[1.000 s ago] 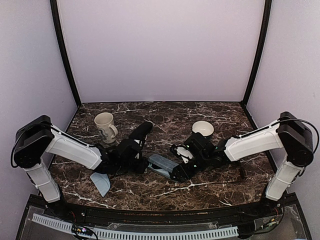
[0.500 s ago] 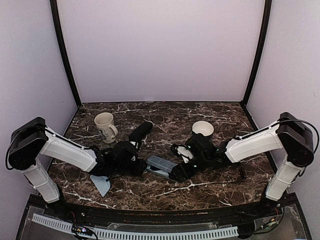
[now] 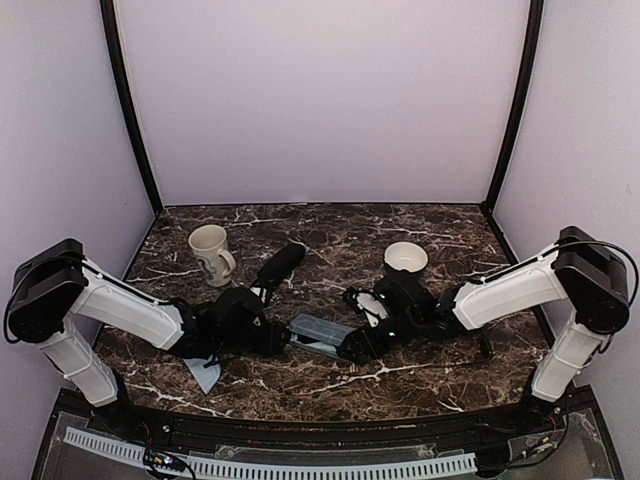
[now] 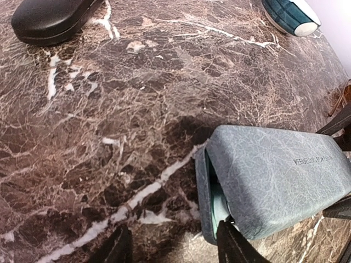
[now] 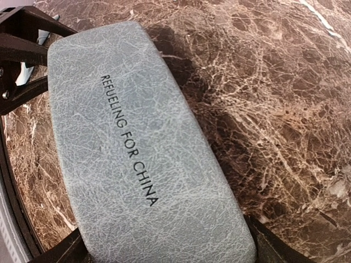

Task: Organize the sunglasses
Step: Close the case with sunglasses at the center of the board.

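The blue-grey case (image 3: 318, 332) lies mid-table, its lid almost down, with a slit of teal lining (image 4: 216, 205) showing. My right gripper (image 3: 352, 345) is shut on its right end, one finger down each long side (image 5: 271, 244). My left gripper (image 3: 275, 336) stands open at the case's left end. One of its fingers (image 4: 230, 241) touches the mouth of the slit and the other (image 4: 118, 246) is over bare marble. A thin dark shape (image 3: 485, 345) by my right forearm may be the sunglasses. I cannot tell what is inside the case.
A black oblong case (image 3: 279, 264) lies behind my left gripper. A cream mug (image 3: 210, 250) stands at the back left and a white bowl (image 3: 405, 257) at the back right. A blue-grey cloth pouch (image 3: 203, 372) lies under my left forearm near the front edge.
My left gripper's jaws have spread wider, and the arm has moved slightly left. The case has slid slightly left in the right gripper.
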